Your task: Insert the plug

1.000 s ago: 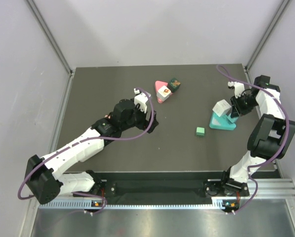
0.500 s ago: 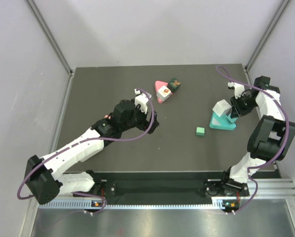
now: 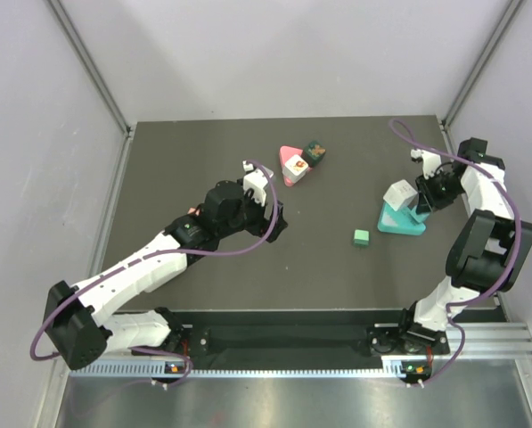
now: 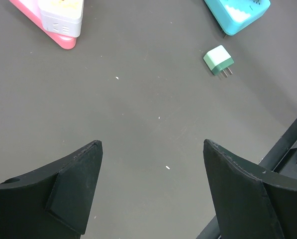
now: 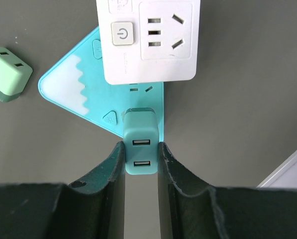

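A dark, matte grey table (image 3: 203, 152) stands between pale walls. My right claw (image 5: 140, 149) is clamped on the flat sides of a small teal plug (image 5: 141, 142). It is a hard, smooth plastic block with two USB slots, likely light and slippery. It sits at the corner of a teal triangular socket strip (image 5: 71, 82), just below a white socket block (image 5: 148, 40). My left claw (image 4: 152, 147) gapes wide, holding nothing.

— What surrounds the table (image 3: 185, 152)?
— Plain pale walls (image 3: 274, 53) on three sides, with metal struts (image 3: 87, 62) running up the corners.
— And the top?
— Dark grey, matte; a silver rail (image 3: 292, 368) along the near edge.
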Robot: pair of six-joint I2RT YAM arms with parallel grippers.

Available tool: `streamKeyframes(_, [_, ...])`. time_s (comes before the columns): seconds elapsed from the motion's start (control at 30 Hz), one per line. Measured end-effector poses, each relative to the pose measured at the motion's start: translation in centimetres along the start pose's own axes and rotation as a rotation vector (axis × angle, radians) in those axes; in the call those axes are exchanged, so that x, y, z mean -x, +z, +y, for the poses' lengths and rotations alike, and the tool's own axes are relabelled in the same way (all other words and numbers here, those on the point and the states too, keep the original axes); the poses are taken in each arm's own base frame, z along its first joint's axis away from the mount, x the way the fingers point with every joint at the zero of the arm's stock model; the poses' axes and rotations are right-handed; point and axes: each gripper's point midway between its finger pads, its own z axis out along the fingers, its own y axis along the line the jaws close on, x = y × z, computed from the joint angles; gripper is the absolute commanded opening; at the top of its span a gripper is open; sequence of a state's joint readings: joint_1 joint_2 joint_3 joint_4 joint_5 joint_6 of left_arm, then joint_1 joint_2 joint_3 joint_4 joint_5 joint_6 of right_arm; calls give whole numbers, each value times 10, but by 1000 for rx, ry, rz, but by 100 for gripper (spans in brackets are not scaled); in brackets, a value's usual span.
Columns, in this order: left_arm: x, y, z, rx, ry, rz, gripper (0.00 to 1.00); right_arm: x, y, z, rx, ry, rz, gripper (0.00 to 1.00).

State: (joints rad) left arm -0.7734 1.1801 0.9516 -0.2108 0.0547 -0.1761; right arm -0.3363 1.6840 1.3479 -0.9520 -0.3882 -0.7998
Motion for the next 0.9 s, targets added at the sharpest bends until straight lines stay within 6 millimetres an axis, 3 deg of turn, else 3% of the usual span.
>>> streamKeyframes(0.6, [2, -2, -1, -3, 1, -8, 86, -7, -4, 10, 2, 17, 3, 0])
streamKeyframes(0.9, [7, -7, -2, -7, 2, -25, 86, -8, 4, 8, -5, 28, -6, 0])
